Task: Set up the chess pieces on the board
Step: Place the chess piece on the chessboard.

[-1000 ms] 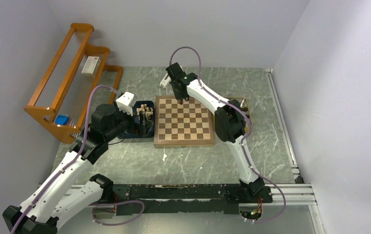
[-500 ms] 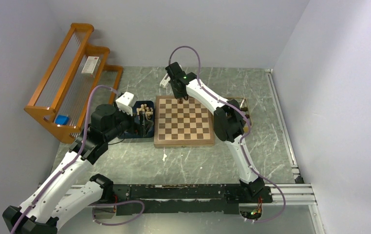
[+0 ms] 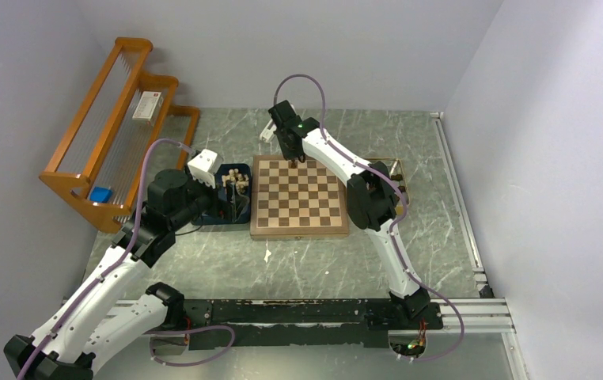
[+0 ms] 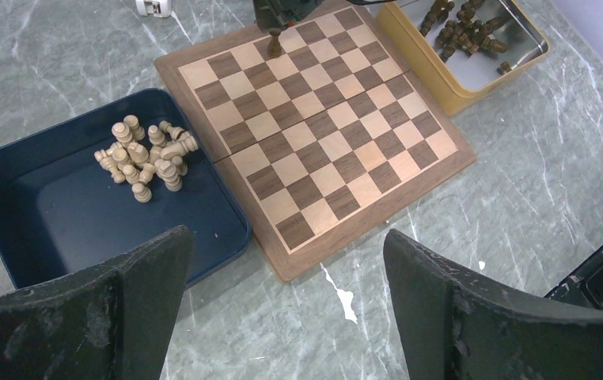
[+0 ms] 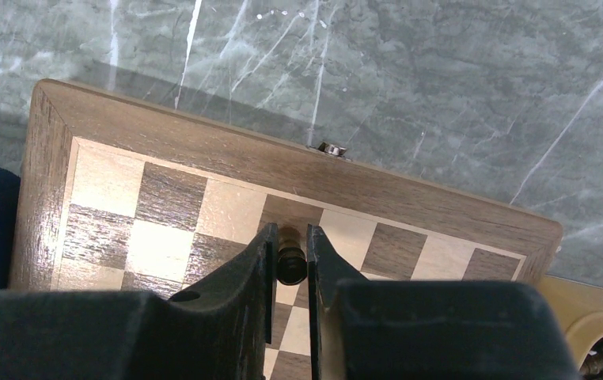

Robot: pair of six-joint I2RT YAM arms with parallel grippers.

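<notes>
The board (image 3: 298,231) lies mid-table with no pieces standing free on its squares. My right gripper (image 5: 289,233) is shut on a dark chess piece (image 5: 290,253), held upright over a dark square in the board's far row (image 4: 273,43). Whether the piece touches the square I cannot tell. My left gripper (image 4: 286,237) hangs wide open and holds nothing, above the dark blue tray left of the board. Several pale chess pieces (image 4: 144,154) lie heaped in that tray (image 4: 61,229). Several dark ones (image 4: 464,28) lie in a yellow tray (image 4: 441,91) to its right.
An orange wooden rack (image 3: 116,127) stands along the left wall. The white mount on my right wrist shows beyond the board's far left corner. A white fleck (image 3: 267,255) marks the marble in front of the board. A black rail (image 3: 298,313) spans the near edge.
The right gripper with its dark piece has edged slightly toward the board's far edge. The left arm has not moved.
</notes>
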